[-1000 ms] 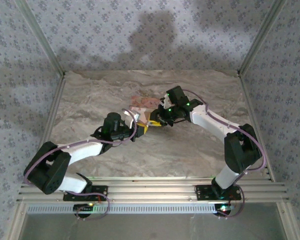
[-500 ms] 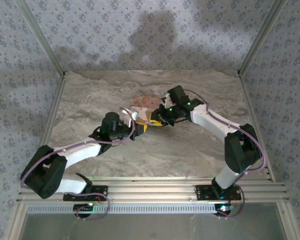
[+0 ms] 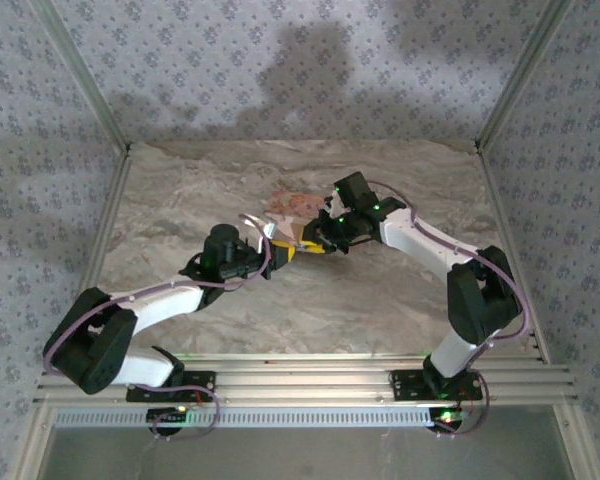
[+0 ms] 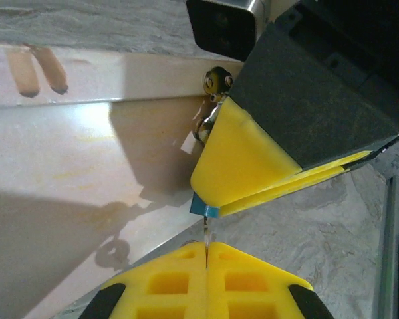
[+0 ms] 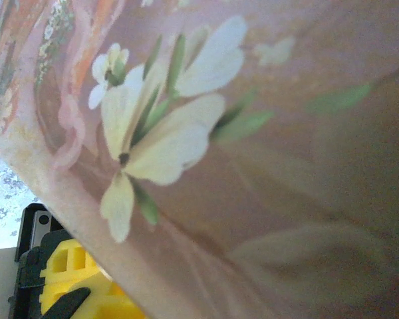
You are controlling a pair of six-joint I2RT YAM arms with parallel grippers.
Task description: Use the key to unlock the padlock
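Observation:
The pink picture-printed box [image 3: 292, 205] lies mid-table, and both grippers meet at its near edge. In the left wrist view my left gripper [image 4: 206, 244] is shut on the key [image 4: 205, 232], a thin metal blade rising from between its yellow fingertips. The blade's tip meets the padlock [image 4: 201, 207], a tiny bluish body. My right gripper [image 4: 213, 201] is shut on the padlock, which pokes out below its yellow fingers. A small metal clasp with a ring [image 4: 216, 81] sits on the box's edge. From above, the left gripper [image 3: 280, 252] and right gripper [image 3: 308, 246] nearly touch.
The box's pale side [image 4: 66, 173] spreads across the left wrist view, and its flower print [image 5: 159, 133] fills most of the right wrist view. Marble tabletop [image 3: 380, 300] stretches all round the box. Patterned walls and metal frame posts [image 3: 505, 90] border the table.
The left arm's elbow has shifted slightly. Both grippers stay together at the box's near edge with the same grips.

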